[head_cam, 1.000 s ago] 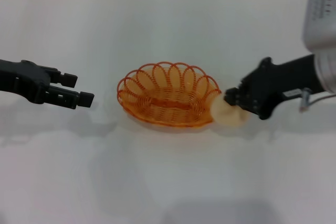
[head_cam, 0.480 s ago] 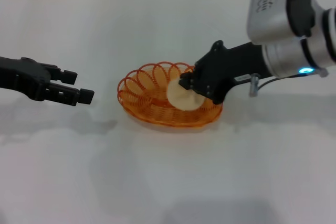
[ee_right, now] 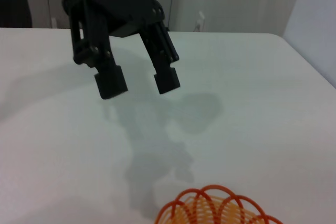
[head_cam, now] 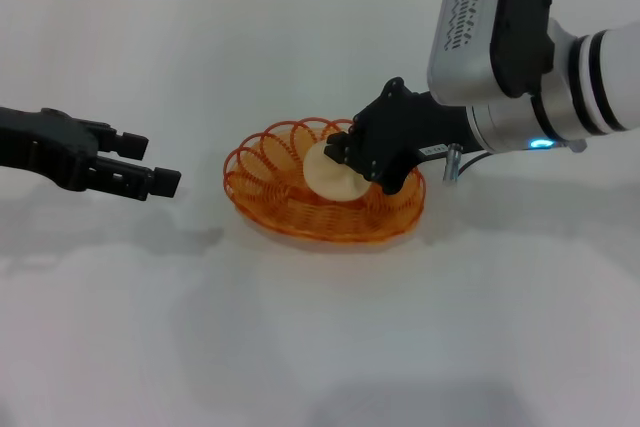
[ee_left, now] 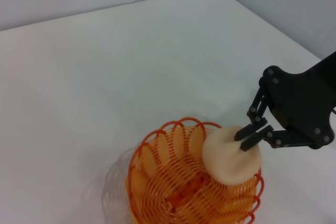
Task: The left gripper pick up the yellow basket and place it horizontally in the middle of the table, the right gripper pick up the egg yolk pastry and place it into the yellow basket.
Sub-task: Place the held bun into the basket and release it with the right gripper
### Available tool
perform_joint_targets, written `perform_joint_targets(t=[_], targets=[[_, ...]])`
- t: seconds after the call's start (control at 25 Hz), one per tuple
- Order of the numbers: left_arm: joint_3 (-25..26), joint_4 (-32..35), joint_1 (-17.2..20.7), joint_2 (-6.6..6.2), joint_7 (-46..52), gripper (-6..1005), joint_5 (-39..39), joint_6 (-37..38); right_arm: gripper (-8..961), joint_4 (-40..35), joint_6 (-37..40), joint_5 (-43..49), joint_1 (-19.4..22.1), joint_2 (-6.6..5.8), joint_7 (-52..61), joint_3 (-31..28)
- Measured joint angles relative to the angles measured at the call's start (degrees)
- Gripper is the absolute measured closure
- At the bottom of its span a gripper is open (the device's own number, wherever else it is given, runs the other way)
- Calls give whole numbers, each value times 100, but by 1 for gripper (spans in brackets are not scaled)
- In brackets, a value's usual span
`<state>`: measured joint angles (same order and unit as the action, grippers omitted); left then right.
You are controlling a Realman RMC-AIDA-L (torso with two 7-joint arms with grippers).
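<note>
Currently, the placement step of the second sub-task was in hand. At the left of the head view, the left gripper (head_cam: 150, 164) hovered above the counter (head_cam: 320, 347), well apart from the basket, with its fingers (ee_right: 110, 82) spread open and holding nothing; it appeared idle.

At the centre, the orange basket (head_cam: 270, 197) lay upright on the counter with its long axis running side to side, so the basket step was judged complete.

To the right, the right gripper (head_cam: 340, 150) reached in over the basket's right rim. Its fingers (ee_left: 253, 137) were closed on the egg yolk pastry (head_cam: 328, 175), pinching it near its top. The pastry sat tilted inside the basket outline, over the right-hand half; whether it touched the wire floor could not be determined.

The next move, as judged, called for a short descent if the pastry was not yet seated, then opening the fingers and withdrawing upward, clear of the looped rim. A sideways withdrawal could catch the rim and shift the basket.
</note>
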<state>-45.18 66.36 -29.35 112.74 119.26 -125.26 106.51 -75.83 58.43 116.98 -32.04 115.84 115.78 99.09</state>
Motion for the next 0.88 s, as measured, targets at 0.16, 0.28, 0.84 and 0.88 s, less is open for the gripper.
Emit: perform_joint_targets(t=[0.16,0.28,0.84,0.88], targets=[[-5,-10,0,7,0,127,0,-28,928,91,-106,-10,-1,0,-31,9],[-7,-25,0,9,0,127,-1,-48,927,132,-124,-22,-3,0,-32,11],[-9,-36,42,11,-2,127,-8,-116,604,118,-286,-208,80,-8,-55,-28],[-9,-36,52,11,-4,127,-8,-119,582,105,-284,-221,98,-15,-59,-35]])
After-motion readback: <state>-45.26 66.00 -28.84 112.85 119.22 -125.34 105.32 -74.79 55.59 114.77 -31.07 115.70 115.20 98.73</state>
